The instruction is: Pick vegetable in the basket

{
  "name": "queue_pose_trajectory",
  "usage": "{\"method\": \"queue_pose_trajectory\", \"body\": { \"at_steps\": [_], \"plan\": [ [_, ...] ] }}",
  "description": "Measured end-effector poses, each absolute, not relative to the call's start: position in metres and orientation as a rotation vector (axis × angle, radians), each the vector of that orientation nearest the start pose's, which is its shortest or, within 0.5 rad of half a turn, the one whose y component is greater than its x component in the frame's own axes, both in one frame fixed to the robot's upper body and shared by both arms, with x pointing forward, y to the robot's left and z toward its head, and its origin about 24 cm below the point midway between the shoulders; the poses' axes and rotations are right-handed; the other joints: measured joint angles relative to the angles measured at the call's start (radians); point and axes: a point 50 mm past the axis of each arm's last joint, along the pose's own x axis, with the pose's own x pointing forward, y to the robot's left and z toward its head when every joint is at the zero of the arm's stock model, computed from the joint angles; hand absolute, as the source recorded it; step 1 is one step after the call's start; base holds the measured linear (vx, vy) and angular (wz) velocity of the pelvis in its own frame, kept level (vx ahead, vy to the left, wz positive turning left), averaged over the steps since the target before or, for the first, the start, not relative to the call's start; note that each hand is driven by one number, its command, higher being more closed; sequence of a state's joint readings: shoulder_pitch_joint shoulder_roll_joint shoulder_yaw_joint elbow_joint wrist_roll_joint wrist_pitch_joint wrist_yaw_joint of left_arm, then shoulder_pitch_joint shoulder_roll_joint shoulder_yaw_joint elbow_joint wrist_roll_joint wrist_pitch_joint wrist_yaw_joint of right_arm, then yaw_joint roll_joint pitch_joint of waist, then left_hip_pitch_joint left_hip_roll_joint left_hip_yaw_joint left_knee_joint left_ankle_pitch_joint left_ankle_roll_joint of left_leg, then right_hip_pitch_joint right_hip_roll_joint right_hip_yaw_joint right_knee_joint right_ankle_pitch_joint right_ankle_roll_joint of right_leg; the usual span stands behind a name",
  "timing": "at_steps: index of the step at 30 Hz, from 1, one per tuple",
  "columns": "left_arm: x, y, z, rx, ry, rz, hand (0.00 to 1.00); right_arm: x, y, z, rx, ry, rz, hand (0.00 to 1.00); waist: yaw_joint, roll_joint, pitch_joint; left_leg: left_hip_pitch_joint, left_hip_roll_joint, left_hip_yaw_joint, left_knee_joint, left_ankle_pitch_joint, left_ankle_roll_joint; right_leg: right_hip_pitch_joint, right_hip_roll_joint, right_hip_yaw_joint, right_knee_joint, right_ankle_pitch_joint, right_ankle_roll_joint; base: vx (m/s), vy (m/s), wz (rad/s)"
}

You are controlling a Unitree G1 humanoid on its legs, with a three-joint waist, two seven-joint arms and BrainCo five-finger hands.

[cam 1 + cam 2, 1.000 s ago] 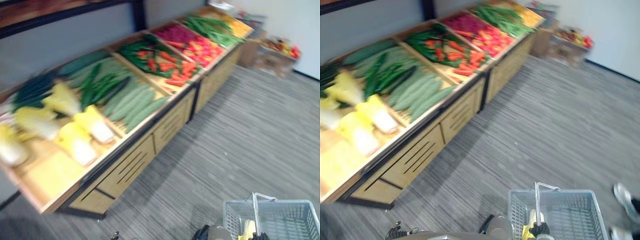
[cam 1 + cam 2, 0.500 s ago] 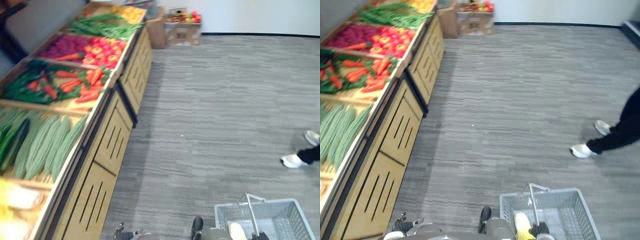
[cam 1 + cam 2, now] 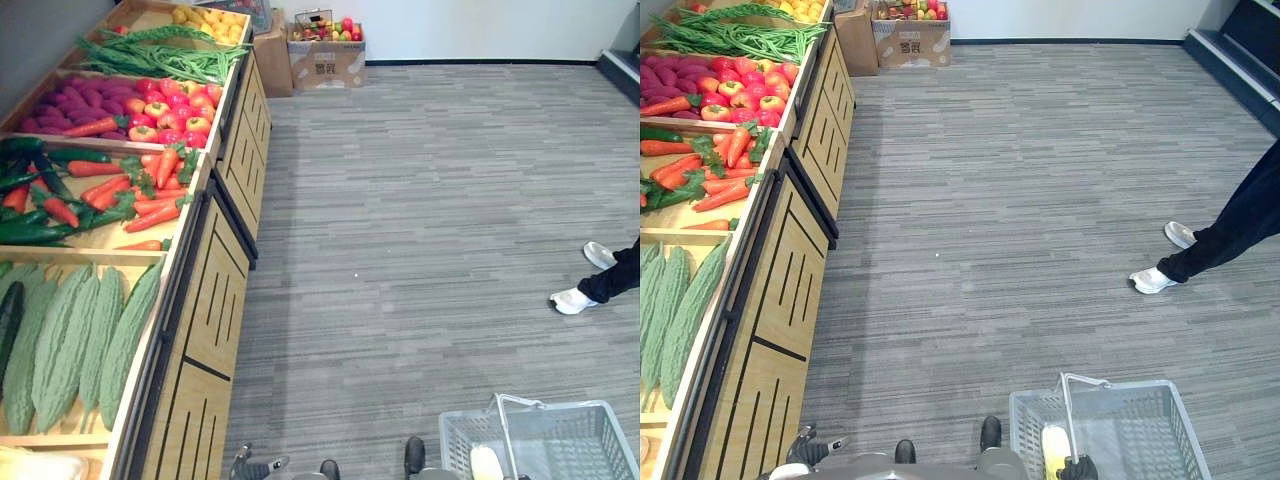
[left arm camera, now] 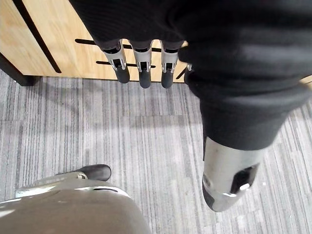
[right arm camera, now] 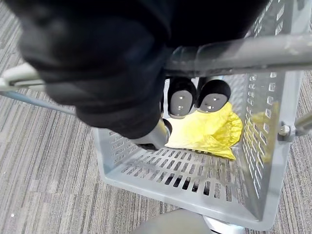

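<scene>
Two dark-tipped fingers [image 5: 183, 97] of the right hand [image 5: 117, 83] show curled under the metal handle [image 5: 243, 51] of the grey plastic basket [image 5: 161, 170], so this hand is clamped round the handle. Inside the basket, against its slotted wall, lies a yellow leafy vegetable [image 5: 209, 129] (pale at one end in the head views).

At the robot's other side, the left hand [image 4: 146, 24] holds nothing, its fingers [image 4: 141, 68] straight and side by side, thumb apart, pointing down over the grey striped floor [image 3: 420, 200] just beside the slotted front of the wooden worktop [image 3: 215, 300].

That worktop runs along the robot's left, split into compartments. Nearest lie pale cabbages, then pale green bitter gourds [image 3: 70, 340]. Next come carrots [image 3: 150, 205] mixed with dark green vegetables [image 3: 30, 225], then red round fruit beside purple sweet potatoes, then green beans [image 3: 160, 55]. Past the far end stands a cardboard box [image 3: 325, 60] of mixed fruit.

Well apart to the right, a person's dark trouser leg and white shoes [image 3: 575, 298] stand on the floor.
</scene>
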State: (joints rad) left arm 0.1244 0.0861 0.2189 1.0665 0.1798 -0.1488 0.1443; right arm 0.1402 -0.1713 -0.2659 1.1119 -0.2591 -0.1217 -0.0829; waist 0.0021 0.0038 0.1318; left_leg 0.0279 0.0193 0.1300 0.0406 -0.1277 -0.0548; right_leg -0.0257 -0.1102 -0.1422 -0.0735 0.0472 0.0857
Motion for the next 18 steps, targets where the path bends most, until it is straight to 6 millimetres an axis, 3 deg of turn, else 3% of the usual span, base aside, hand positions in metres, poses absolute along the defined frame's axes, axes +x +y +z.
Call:
{"method": "queue_pose_trajectory", "body": {
  "at_steps": [5, 7, 8, 9, 11, 12, 13, 15, 17, 18],
  "plan": [
    [0.08, 0.218, -0.158, 0.212, 1.043, 0.277, 0.0, 0.062, -0.25, -0.156, -0.284, 1.13, -0.267, 1.0, 0.003, -0.002, 0.0, 0.045, -0.004, 0.003, -0.005, -0.001, 0.001, 0.025, -0.004, 0.011, 0.02, -0.004, 0.006, 0.06, 0.031, -0.1],
    [0.08, 0.218, -0.158, 0.216, 1.041, 0.272, 0.0, 0.065, -0.25, -0.156, -0.284, 1.119, -0.267, 1.0, 0.001, -0.003, 0.001, 0.048, -0.005, 0.006, -0.003, -0.01, 0.014, -0.02, -0.019, 0.012, 0.128, -0.061, 0.025, -0.02, 0.011, -0.06],
    [0.08, 0.217, -0.158, 0.22, 1.041, 0.264, 0.0, 0.067, -0.25, -0.156, -0.28, 1.116, -0.269, 1.0, 0.0, -0.002, 0.002, 0.052, -0.004, 0.006, -0.001, -0.036, 0.047, -0.066, -0.026, 0.014, 0.24, -0.115, 0.036, -0.05, 0.009, 0.0],
    [0.082, 0.218, -0.157, 0.228, 1.038, 0.259, 0.0, 0.068, -0.248, -0.156, -0.267, 1.113, -0.276, 1.0, 0.001, -0.009, 0.01, 0.062, -0.007, 0.01, 0.003, -0.047, 0.057, -0.105, -0.038, 0.022, 0.341, -0.141, 0.044, -0.09, 0.017, -0.06],
    [0.078, 0.22, -0.158, 0.247, 1.046, 0.246, 0.0, 0.072, -0.246, -0.156, -0.253, 1.101, -0.285, 1.0, 0.002, -0.014, 0.035, 0.09, -0.006, 0.022, 0.027, -0.086, 0.069, -0.203, -0.055, 0.034, 0.599, -0.14, 0.035, -0.08, 0.031, -0.12],
    [0.073, 0.221, -0.158, 0.257, 1.06, 0.239, 0.0, 0.073, -0.24, -0.157, -0.238, 1.098, -0.279, 1.0, 0.001, -0.025, 0.045, 0.13, -0.019, 0.022, 0.038, -0.105, 0.086, -0.279, -0.089, 0.039, 0.8, -0.116, -0.007, 0.0, 0.02, -0.05],
    [0.069, 0.223, -0.159, 0.262, 1.074, 0.243, 0.0, 0.069, -0.236, -0.158, -0.228, 1.109, -0.275, 1.0, -0.002, -0.044, 0.05, 0.151, -0.02, 0.021, 0.039, -0.111, 0.095, -0.305, -0.098, 0.038, 0.87, -0.131, -0.02, 0.07, 0.005, -0.01],
    [0.067, 0.222, -0.159, 0.259, 1.08, 0.244, 0.0, 0.064, -0.231, -0.16, -0.212, 1.122, -0.272, 1.0, -0.003, -0.043, 0.049, 0.167, -0.009, 0.018, 0.042, -0.124, 0.095, -0.339, -0.094, 0.015, 0.86, -0.144, -0.027, 0.15, -0.019, 0.08],
    [0.071, 0.222, -0.159, 0.254, 1.071, 0.248, 0.0, 0.065, -0.229, -0.161, -0.197, 1.12, -0.274, 1.0, -0.012, -0.032, 0.052, 0.16, 0.013, -0.001, 0.04, -0.133, 0.081, -0.353, -0.078, -0.031, 0.705, -0.135, -0.015, 0.24, -0.075, 0.19],
    [0.075, 0.222, -0.158, 0.253, 1.063, 0.252, 0.0, 0.066, -0.227, -0.161, -0.185, 1.119, -0.278, 1.0, -0.022, -0.031, 0.056, 0.157, 0.029, -0.013, 0.032, -0.14, 0.071, -0.352, -0.061, -0.044, 0.55, -0.115, 0.009, 0.27, -0.117, 0.21]
  ]
}}
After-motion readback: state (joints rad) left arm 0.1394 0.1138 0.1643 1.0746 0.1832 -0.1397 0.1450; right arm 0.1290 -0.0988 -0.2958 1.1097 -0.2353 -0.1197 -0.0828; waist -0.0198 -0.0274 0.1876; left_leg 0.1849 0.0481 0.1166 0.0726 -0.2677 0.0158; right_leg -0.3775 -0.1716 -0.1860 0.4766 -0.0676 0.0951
